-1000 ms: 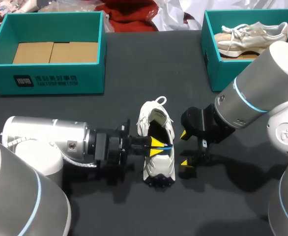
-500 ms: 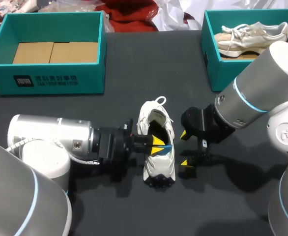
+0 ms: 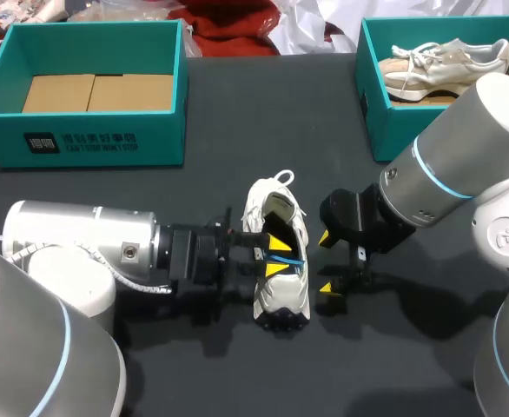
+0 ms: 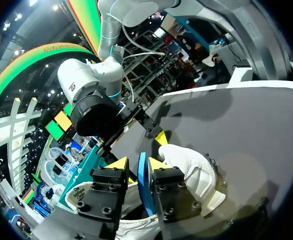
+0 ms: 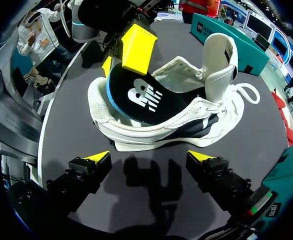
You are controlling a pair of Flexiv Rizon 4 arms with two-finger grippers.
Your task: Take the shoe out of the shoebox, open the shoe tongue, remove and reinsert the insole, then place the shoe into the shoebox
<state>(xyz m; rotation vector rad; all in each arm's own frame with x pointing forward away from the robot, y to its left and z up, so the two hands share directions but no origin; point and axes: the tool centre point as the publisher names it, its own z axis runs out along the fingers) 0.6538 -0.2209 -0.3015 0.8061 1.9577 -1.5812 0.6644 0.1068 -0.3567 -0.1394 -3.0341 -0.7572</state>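
A white shoe [image 3: 280,295] stands upright on the dark table, its opening facing up. Its black insole [image 5: 141,97] with a blue edge sticks partway out of the opening. My left gripper [image 3: 276,254] is at that opening, with the insole's edge [image 4: 142,177] between its yellow fingertips [image 5: 136,47]. A gap shows beside the insole on one side, so the gripper [image 4: 138,165] is open. My right gripper [image 3: 327,261] stands wide open just right of the shoe [image 5: 186,120]. Nothing is between the right gripper's [image 5: 149,157] fingers.
A teal shoebox [image 3: 89,143] with cardboard inside stands at the back left. A second teal shoebox [image 3: 372,104] at the back right holds a beige shoe [image 3: 446,65]. Crumpled red and white wrapping lies behind the boxes.
My left gripper's fingertips have spread apart around the insole, and the left arm shifted slightly right, then back. The shoe and my right arm have stayed in place.
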